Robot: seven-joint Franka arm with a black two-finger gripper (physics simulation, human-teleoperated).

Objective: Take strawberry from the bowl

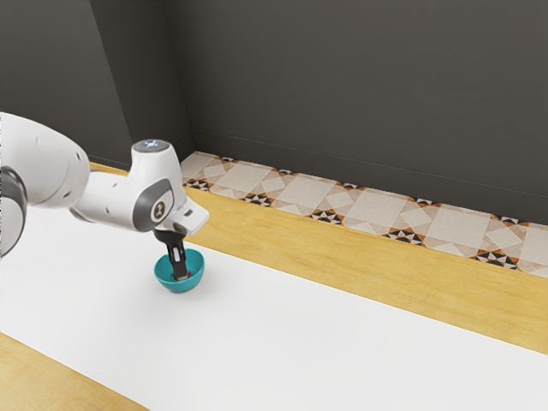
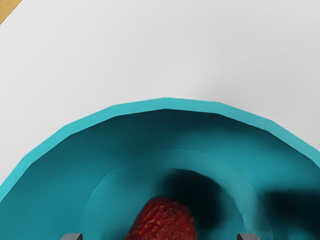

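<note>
Exterior view first, and here's the white arm (image 1: 47, 163) coming in from the exterior view's left, its hand tipped down over the table. The black gripper (image 1: 180, 272) is right down in the teal bowl (image 1: 181, 287), its tips inside the rim. The bowl sits upright on the white surface (image 1: 325, 334), and that surface lies across the yellow wooden tabletop (image 1: 377, 272). Beyond the table there's a run of patterned floor tiles (image 1: 291, 199), and behind those a dark wall (image 1: 360, 86).

Over to the wrist view, and there's the prize: the red strawberry (image 2: 164, 222), seeds and all, down in the bottom of the bowl. The grey fingertips (image 2: 72, 236) peek in on two sides of it, standing wide, with the berry between them and a clear gap on each side. So the gripper is spread around the strawberry, gripping nothing, and the fruit is in the bowl. Dark shadows fall inside the bowl, one right beside the berry and another across the inner wall near one fingertip. Past the teal rim it's the white surface again, with a small corner of yellow wood beyond it.
</note>
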